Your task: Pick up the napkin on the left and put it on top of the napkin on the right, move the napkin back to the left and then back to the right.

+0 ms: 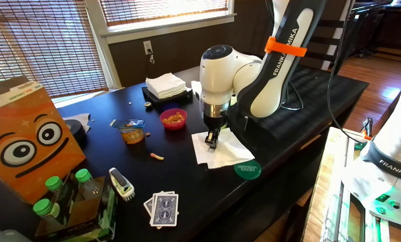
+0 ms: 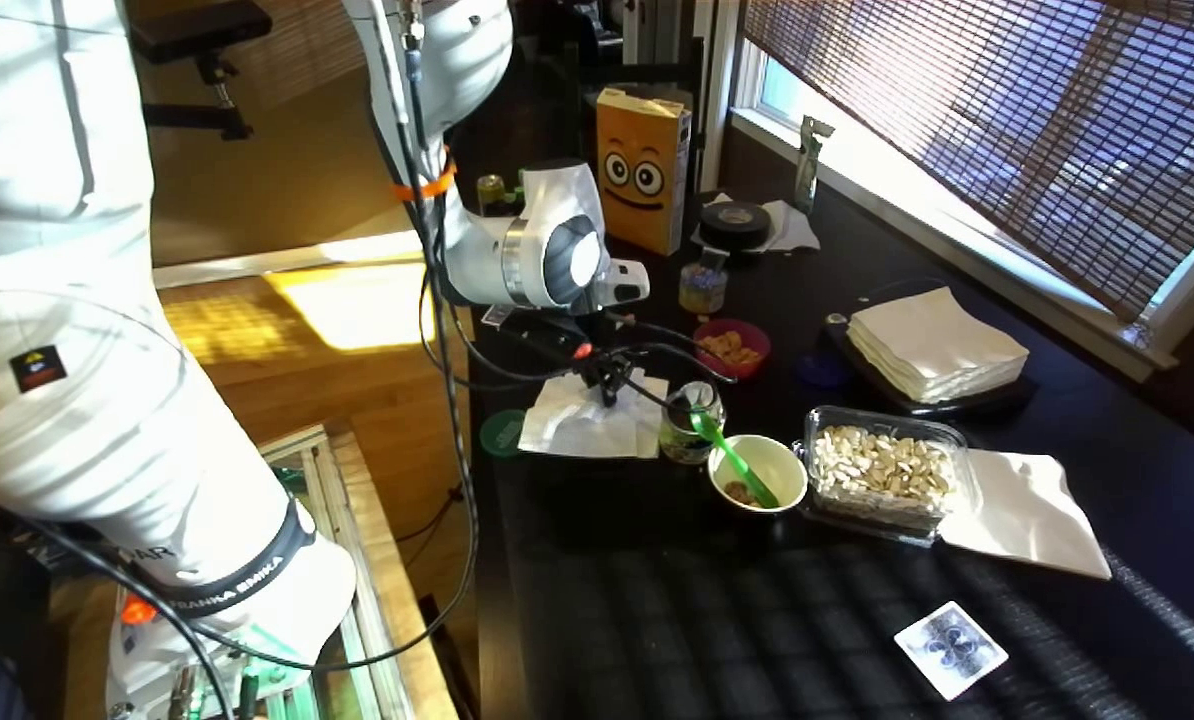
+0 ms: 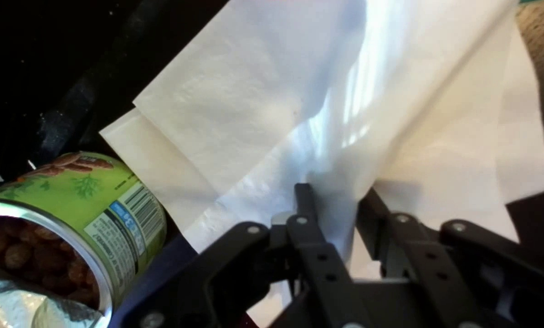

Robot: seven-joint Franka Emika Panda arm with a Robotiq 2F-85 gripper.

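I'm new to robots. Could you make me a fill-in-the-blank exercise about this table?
1. The napkin between the jaws is coloured ____.
2. The bottles beside the orange box have caps coloured ____.
3. The number of big eyes on that box is ____.
4. The blue-backed stack near the brush is made of playing ____.

Missing words: white; green; two; cards.

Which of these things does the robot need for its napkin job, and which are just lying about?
Part of the job, it seems:
gripper
overlapping white napkins beneath it

Just lying about, it seems:
stack of napkins
playing cards
orange box
pink bowl
brush
green disc
open can
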